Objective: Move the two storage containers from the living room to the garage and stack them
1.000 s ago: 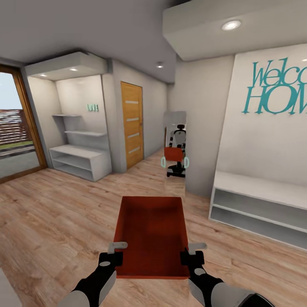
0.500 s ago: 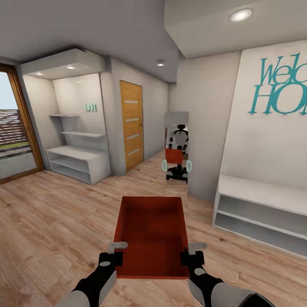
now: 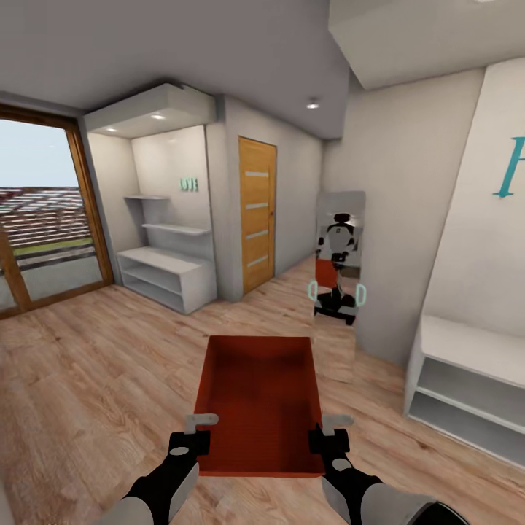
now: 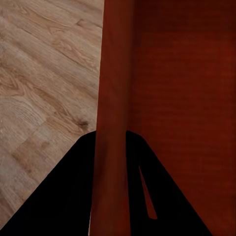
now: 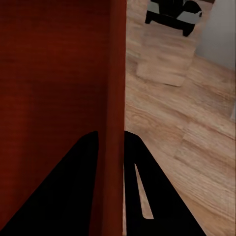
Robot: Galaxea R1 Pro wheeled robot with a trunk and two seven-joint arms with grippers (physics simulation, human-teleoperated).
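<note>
Left gripper and right gripper, each clamped across one long side wall of the orange-red storage container. In the left wrist view the thin wall runs between the two dark fingers, one outside and one inside the bin; the right wrist view shows the same for its fingers. The container is carried level in front of the trunk, above the light wood-plank floor, open side up and with nothing in it.

Surroundings: a hallway with a standing mirror reflecting the robot and its load, a wooden door, white shelving, a glazed opening and a white bench unit below teal wall lettering.

Change from the earlier frames: the whole scene has slid rightward in the picture (a camera turn to the left, not a move of the furniture); the lettering is now mostly cut off and more of the glazed opening shows. Grip and container pose are unaltered. Judged stage: transport, garage not yet reached, the second container not yet fetched or elsewhere.
</note>
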